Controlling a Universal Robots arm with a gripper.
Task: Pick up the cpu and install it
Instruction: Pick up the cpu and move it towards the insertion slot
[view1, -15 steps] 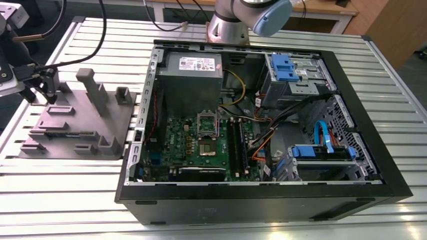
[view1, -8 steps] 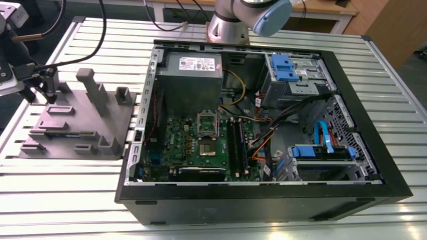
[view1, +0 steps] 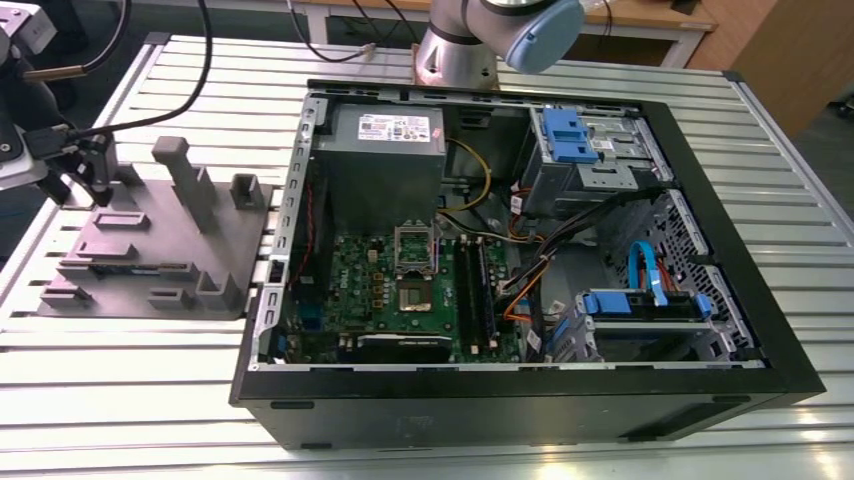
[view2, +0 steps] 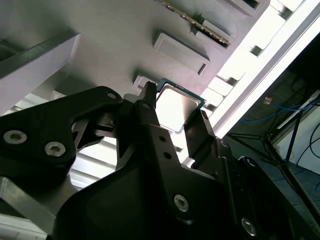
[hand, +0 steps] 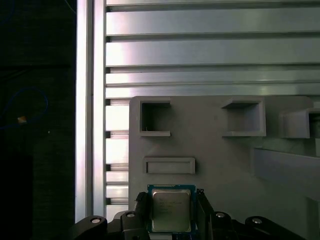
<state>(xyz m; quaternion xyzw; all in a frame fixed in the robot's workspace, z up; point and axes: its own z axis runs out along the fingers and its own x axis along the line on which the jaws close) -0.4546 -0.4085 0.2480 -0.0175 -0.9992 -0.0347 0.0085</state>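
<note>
Black two-fingered tool clamped on the small flat square cpu with silvery metal top, fingers at opposite edges. Just over the grey plastic holder block on the slatted aluminium bench. Cpu underside hidden; contact with block unclear.

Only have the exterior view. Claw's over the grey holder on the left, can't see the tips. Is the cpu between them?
Observer: Yes. In both wrist views the cpu sits inside the claw, with fingers against two opposite edges.
Operator: Which way up?
Observer: Silvery metal top faces the wrist cameras, with a thin blue-green rim around it.
Operator: Where on the holder?
Observer: In the first wrist view it's over the holder, near one edge, next to a low rectangular frame.
</note>
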